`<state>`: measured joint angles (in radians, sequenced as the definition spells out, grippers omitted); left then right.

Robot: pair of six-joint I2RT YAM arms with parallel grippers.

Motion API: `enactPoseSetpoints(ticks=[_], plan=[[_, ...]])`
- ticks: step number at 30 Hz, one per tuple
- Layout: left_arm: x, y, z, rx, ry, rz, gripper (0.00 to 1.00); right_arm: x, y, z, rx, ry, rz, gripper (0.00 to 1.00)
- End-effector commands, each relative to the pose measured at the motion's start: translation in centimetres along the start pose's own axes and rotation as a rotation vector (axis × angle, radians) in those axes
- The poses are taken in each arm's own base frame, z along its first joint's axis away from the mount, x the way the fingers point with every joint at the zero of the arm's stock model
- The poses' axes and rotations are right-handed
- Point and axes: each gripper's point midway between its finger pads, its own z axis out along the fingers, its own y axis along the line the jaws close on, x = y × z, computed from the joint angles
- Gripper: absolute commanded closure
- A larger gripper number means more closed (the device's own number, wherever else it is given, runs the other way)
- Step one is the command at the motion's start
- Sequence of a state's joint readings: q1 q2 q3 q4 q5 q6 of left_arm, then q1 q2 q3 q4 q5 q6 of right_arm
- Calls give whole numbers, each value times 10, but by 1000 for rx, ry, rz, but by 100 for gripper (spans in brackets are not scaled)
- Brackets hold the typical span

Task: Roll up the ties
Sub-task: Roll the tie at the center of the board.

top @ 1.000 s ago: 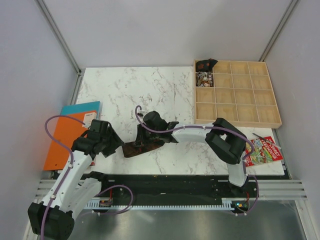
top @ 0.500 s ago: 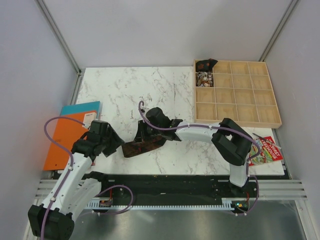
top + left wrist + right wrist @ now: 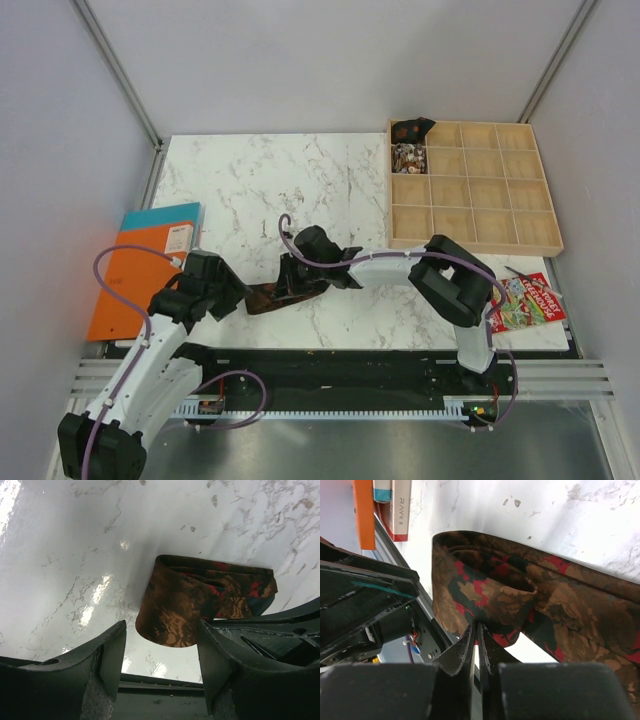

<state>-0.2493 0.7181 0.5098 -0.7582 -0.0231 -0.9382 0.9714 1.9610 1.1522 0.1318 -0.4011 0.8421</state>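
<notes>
A dark brown tie [image 3: 285,297] with a reddish-brown and red leafy pattern lies folded over itself in loose layers, one end a rounded fold, on the marble bench [image 3: 250,190] near its front edge.

Marble table [image 3: 330,180] — wooden compartment tray [image 3: 510,225] at right, orange folder [image 3: 130,275] left, colourful booklet [image 3: 528,300].

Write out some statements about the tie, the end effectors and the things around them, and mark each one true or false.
1. The left end effector is open, gripping nothing. True.
2. The right end effector hangs open over the wooden tray. False: it is shut on the edge of the tie, away from the tray.
3. The tie lies on the marble table. True.
4. The orange folder lies right of the tie. False: it lies to its left.
</notes>
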Motion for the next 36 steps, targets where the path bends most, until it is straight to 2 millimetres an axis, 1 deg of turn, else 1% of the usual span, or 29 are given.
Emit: enactPoseSetpoints(ticks=[1,5,13,20,23,27,31,36], plan=[[2,-6,9,25,-8,-21,36,6,-9,7,0,8,2,89],[5,-7,12,38,-12,-7,36,11,-18,8,20,16,5,89],[8,-11,18,80,-20,33,36,5,-28,11,33,18,24,90],[18,0,33,89,-16,66,37,-1,-39,11,50,20,38,90],[20,-2,35,128,-26,89,37,-2,-44,13,57,29,42,90],[20,-15,32,211,-39,127,37,-3,-46,18,62,38,46,90],[21,-16,33,225,-39,132,40,-1,-50,21,68,45,53,90],[34,-11,44,238,-10,117,47,2,-53,23,74,53,60,90]])
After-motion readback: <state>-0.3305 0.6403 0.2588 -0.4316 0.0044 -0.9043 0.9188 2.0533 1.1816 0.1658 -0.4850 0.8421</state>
